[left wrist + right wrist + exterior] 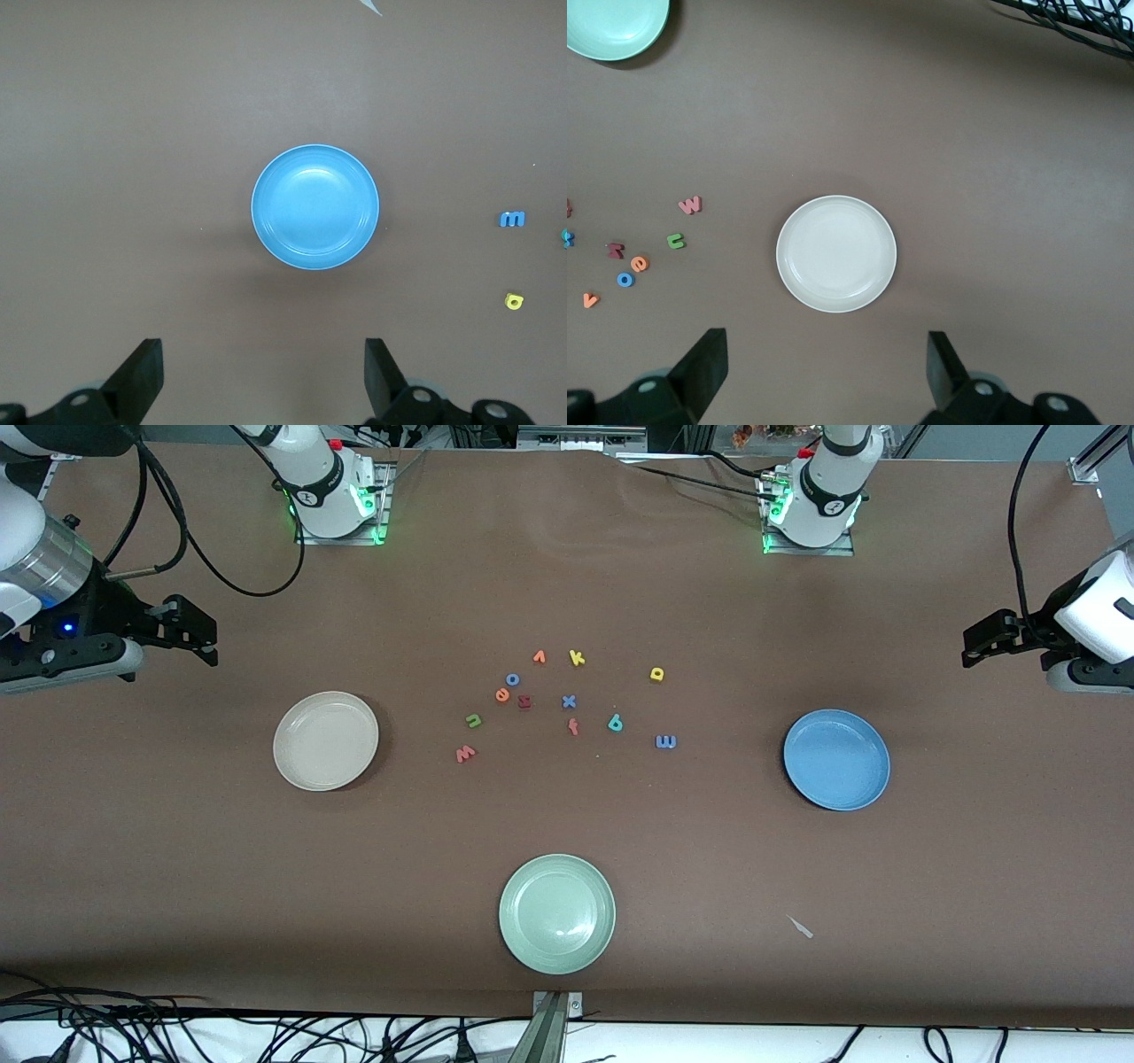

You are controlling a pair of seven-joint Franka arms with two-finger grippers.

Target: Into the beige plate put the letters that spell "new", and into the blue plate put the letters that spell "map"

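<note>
The empty beige plate [326, 740] [836, 253] lies toward the right arm's end and the empty blue plate [836, 759] [315, 207] toward the left arm's end. Between them lie the green n [473, 720] [675, 241], orange e [502, 694] [639, 263], pinkish w [465, 754] [690, 205], blue m [665, 741] [512, 219], yellow a [656, 674] [514, 301] and teal p [615, 723]. My right gripper [190, 633] [828, 367] hangs open and empty beside the beige plate. My left gripper [979, 645] [264, 372] hangs open and empty beside the blue plate.
A pale green plate [556, 912] [611, 27] sits nearest the front camera. Mixed among the task letters are an orange v [539, 657], yellow k [577, 658], blue o [512, 679], blue x [569, 701], dark red letter [524, 701] and red f [573, 727]. A white scrap [801, 927] lies on the brown table.
</note>
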